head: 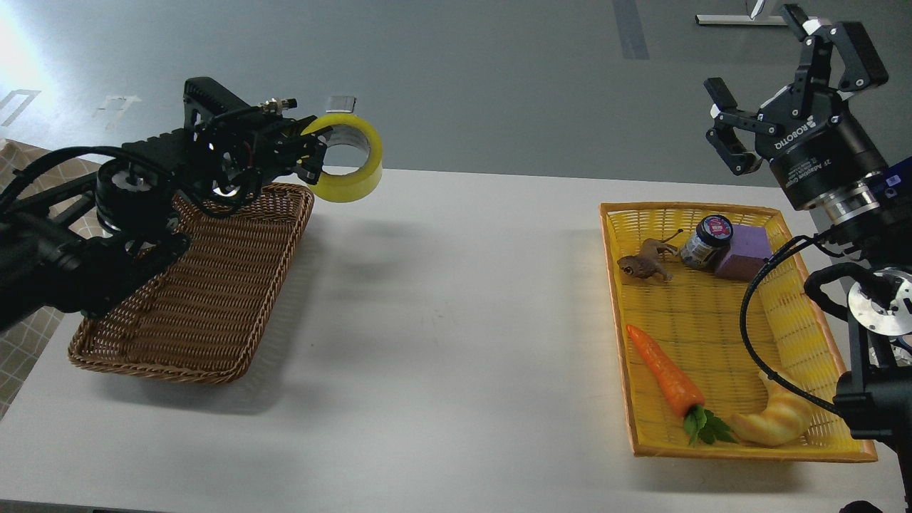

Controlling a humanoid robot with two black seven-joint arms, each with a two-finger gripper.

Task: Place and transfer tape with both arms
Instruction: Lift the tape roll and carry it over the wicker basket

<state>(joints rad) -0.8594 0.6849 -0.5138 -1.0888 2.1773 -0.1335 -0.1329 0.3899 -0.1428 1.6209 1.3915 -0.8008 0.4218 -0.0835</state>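
**Left arm holds the tape in the air, right arm waits with its claws apart**

The white table (442, 320) fills most of the view, running under both arms. The left arm (85, 235) reaches in low across the brown wicker basket (214, 313), which lies below and just behind its gripper, on the far-left part of the table. The right arm (848, 206) rises at the far right edge, above the outer side of the yellow basket (712, 442).

The left gripper (318, 153) is clamped on the tape (349, 158): its fingers pinch the near wall of the yellow roll, one finger seeming to pass inside the ring. The roll hangs clear of the table, sticking out past the fingertips toward the right arm, above the far right corner of the brown basket, its hole facing roughly the camera.

The right gripper (787, 78) is raised high and well apart from the tape, its two fingers spread wide with nothing between them.

Below and to the inside of the right gripper, in the yellow basket, lie the smaller things: a carrot (666, 374) and a croissant (780, 420) at the near end, with the carrot's leaves touching the croissant; at the far end a purple block (744, 253), a small dark jar (705, 242) leaning against it, and a brown toy animal (645, 262) just beside the jar.
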